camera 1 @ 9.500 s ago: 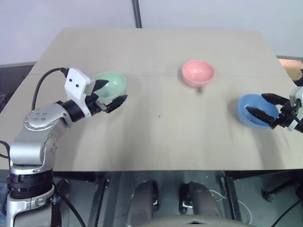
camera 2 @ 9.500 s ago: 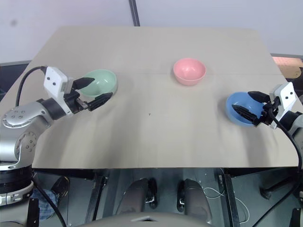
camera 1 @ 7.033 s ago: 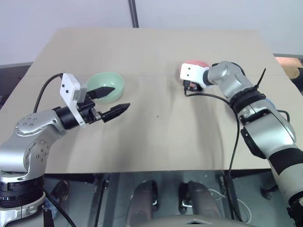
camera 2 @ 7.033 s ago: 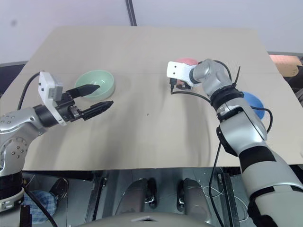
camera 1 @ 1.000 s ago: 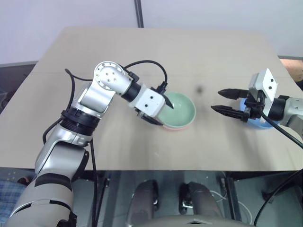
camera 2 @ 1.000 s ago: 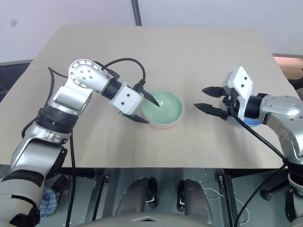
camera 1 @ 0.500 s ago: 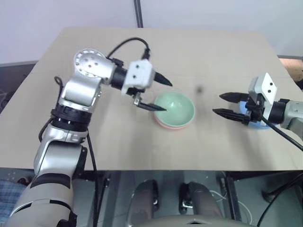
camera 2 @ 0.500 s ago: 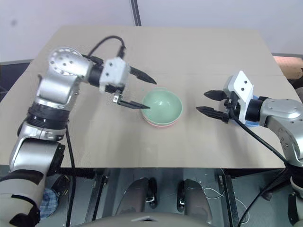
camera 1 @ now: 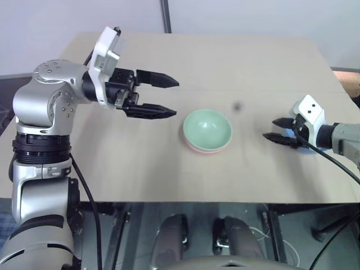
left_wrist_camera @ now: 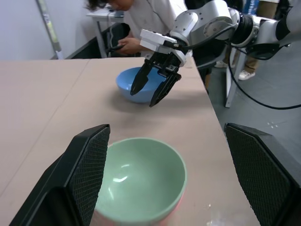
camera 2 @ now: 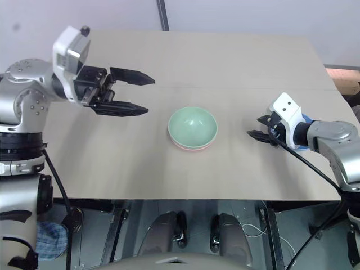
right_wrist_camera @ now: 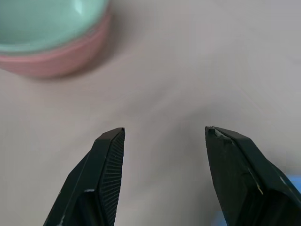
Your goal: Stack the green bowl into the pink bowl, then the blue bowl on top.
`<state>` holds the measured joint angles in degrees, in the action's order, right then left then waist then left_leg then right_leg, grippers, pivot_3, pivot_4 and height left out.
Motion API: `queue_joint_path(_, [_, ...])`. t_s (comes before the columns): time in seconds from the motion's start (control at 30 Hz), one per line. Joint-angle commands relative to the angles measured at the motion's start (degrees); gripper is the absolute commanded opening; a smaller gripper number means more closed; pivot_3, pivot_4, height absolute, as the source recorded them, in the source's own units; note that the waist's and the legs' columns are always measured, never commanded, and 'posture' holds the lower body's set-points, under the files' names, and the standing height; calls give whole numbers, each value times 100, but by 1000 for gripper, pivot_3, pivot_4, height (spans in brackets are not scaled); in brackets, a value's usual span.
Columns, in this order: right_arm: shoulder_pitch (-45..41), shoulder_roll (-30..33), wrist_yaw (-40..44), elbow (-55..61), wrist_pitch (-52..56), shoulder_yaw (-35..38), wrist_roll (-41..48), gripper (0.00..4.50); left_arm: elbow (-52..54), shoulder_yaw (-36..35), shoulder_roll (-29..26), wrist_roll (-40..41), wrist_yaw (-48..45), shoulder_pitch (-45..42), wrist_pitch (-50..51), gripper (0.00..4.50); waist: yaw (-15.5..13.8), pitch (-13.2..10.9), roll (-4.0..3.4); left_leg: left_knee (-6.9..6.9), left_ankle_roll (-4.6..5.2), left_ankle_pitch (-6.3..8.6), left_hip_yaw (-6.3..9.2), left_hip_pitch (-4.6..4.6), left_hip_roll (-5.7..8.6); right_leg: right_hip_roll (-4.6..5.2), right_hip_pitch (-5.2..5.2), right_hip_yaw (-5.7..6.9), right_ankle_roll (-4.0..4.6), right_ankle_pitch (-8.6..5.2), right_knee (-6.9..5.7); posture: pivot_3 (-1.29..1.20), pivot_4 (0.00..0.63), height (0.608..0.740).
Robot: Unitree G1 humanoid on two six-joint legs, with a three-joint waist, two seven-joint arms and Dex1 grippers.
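Observation:
The green bowl (camera 1: 207, 127) sits nested inside the pink bowl (camera 2: 189, 148) at the middle of the table; only the pink rim shows beneath it. My left gripper (camera 1: 175, 98) hovers open and empty above the table, to the left of the stack, its fingers pointing towards it. The blue bowl (left_wrist_camera: 125, 85) rests at the table's right side, largely hidden behind my right hand in the eye views. My right gripper (camera 1: 269, 129) is open and low over the table, just on the stack side of the blue bowl, with nothing between its fingers (right_wrist_camera: 110, 155).
The tan table (camera 1: 236, 62) has its right edge close behind the blue bowl. In the left wrist view a person (left_wrist_camera: 141, 12) bends over a desk beyond the table, near chair and table legs (left_wrist_camera: 230, 80).
My left gripper has let go of the green bowl, leaving it in the pink bowl, and has risen to the left with a wrist roll. My right gripper has dropped rightward to the blue bowl.

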<state>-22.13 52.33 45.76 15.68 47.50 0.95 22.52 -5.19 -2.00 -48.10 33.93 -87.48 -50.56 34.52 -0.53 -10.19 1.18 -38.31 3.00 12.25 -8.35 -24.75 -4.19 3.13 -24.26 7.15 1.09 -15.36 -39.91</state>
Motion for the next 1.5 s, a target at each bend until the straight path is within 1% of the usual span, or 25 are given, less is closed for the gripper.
queue_joint_path(0.03, [-178, 93, -74, -91, 85, 57, -139, 3009, -111, -267, -182, 4, -43, 96, -212, 4092, -4, 0, 0, 0, 0, 0, 0, 0, 0, 0, 0, 0, 0, 0, 0, 0, 150, 739])
queue_joint_path(0.2, [-209, 122, 40, -222, -131, 148, -244, 3009, -199, -260, -253, -38, -36, 205, -392, 4092, -3, 0, 0, 1, 0, 0, 0, -1, -1, 0, -1, 0, 0, 0, 1, 0, 150, 739])
queue_joint_path(0.33, [-200, 288, 10, -491, -83, 221, -377, 3009, -177, -242, -263, -17, -36, 277, -428, 4092, -6, 0, 0, 1, 0, 0, 0, -1, -1, 0, -1, 0, 0, 0, 1, 0, 150, 739])
queue_joint_path(0.4, [-135, 315, 1, -490, -56, 177, -409, 3009, -175, -223, -242, -16, -32, 306, -453, 4092, -6, 0, 0, 1, 0, 0, 0, -1, 0, 1, 0, 0, 0, 0, 1, 0, 150, 739])
queue_joint_path(0.53, [-23, 230, 113, -311, -330, 324, -302, 3009, -146, -180, -254, -38, -60, 349, -500, 4092, -4, 0, 0, 1, 0, 0, 0, -1, -2, 0, -1, 0, 0, 0, 1, 0, 150, 739])
queue_joint_path(0.6, [-14, 260, 53, -339, -133, 356, -293, 3009, -159, -179, -243, -30, -53, 318, -486, 4092, -3, 0, 0, 1, 0, 0, -1, -1, -2, 0, -1, 0, 0, 0, 1, 0, 150, 739])
queue_joint_path(0.7, [60, 389, -56, -423, 346, 205, -391, 3009, -183, -137, -224, -65, -75, 307, -532, 4092, -5, 0, 0, 1, 0, 0, -1, -1, -1, 0, -1, 0, 0, 0, 1, 0, 150, 739])
queue_joint_path(0.9, [254, 690, -5, -90, 1329, -96, -352, 3009, -173, -119, -218, -53, -77, 318, -532, 4092, -12, 0, 0, 1, 0, 0, 0, -2, -1, 1, -1, 0, 0, 0, 1, 0, 150, 739])
queue_joint_path(0.93, [273, 737, 15, -37, 1428, -130, -348, 2491, -170, -120, -226, -55, -81, 325, -536, 4154, -12, 0, -1, 1, 0, 0, 0, -2, -1, 1, -1, 0, 0, 0, 1, 0, 150, 739])
queue_joint_path(0.97, [291, 739, 18, 6, 1409, -126, -356, 2384, -178, -115, -237, -54, -87, 325, -515, 4154, -6, 0, 0, 1, 0, 0, 0, -1, -1, 1, -1, 0, 0, 0, 1, 0, 150, 739])
queue_joint_path(1.0, [306, 739, 20, 47, 1377, -113, -358, 1879, -173, -107, -252, -58, -98, 335, -507, 4154, 0, 0, 0, 1, 0, 0, 0, -1, -2, 1, -1, 0, 0, 0, 1, 0, 150, 739])
queue_joint_path(1.07, [321, 742, 34, 108, 1372, -92, -338, 1009, -164, -99, -268, -76, -111, 359, -522, 4154, 8, 0, 0, 1, 0, 0, 0, -1, -2, 1, -1, 0, 0, 0, 1, 0, 150, 739])
queue_joint_path(1.17, [266, 748, 71, 127, 1375, -125, -335, 6, -139, -112, -258, -78, -102, 391, -517, 4154, 5, 3, 3, 1, 0, 0, 0, 0, -2, 1, -1, 0, 0, 0, 1, 0, 150, 739])
queue_joint_path(1.5, [-69, 794, 212, 178, 1179, -349, -436, 6, -53, -168, -279, -62, -42, 501, -498, 4154, 10, 4, 5, 1, 1, 1, 1, -1, -3, 1, -1, 1, 0, 0, 3, 0, 150, 739])
